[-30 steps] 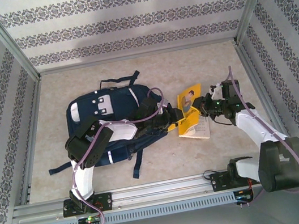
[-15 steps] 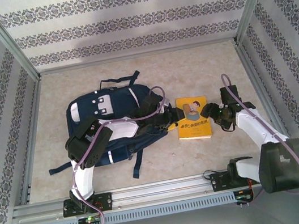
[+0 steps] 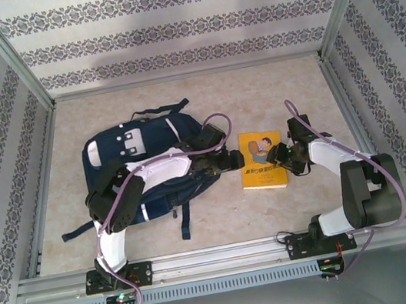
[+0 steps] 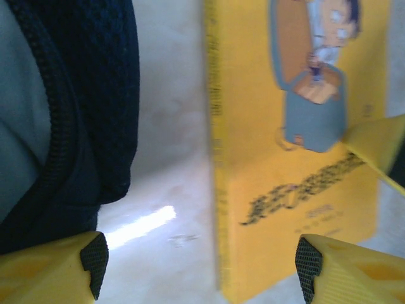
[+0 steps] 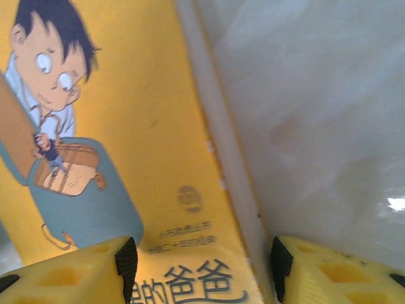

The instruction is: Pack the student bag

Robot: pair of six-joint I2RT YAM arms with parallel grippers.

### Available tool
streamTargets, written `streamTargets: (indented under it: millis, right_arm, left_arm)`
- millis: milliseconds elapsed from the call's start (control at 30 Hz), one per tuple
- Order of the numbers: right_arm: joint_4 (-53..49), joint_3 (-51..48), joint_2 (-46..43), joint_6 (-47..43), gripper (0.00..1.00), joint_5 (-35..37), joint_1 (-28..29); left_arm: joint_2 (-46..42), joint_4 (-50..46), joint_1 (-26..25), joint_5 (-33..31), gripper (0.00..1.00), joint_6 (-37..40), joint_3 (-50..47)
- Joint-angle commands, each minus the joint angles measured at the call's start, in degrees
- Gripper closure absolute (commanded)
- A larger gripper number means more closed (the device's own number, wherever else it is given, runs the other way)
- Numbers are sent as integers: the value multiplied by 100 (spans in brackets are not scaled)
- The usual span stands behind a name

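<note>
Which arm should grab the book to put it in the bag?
Right, probably. The right gripper has its open jaws astride the edge of the book, which lies flat. The left gripper, also open, sits between the bag and the book, so it is better placed to tend the bag.

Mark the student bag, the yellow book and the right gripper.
student bag (image 3: pixel 113 147): top external view, navy fabric between its pale patches.
yellow book (image 3: pixel 261 162): top external view, middle of its cover.
right gripper (image 5: pixel 201 266): right wrist view, midway between its fingertips.

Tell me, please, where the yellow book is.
In the top view the yellow book lies flat on the table, between the student bag and the right pincer.
</note>
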Motion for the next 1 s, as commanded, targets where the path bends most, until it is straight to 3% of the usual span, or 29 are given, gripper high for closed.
streamTargets:
  millis: [0, 367, 967]
  right_arm:
    - [198, 72, 45, 37, 41, -324, 53]
    - [357, 67, 40, 158, 48, -627, -1]
    - [703, -3, 267, 290, 57, -1198, -150]
  left_arm:
    - [-150, -1326, 177, -956, 20, 563, 14]
    - [-275, 262, -34, 826, 20, 229, -55]
    - [1047, 556, 10, 1301, 20, -83, 801]
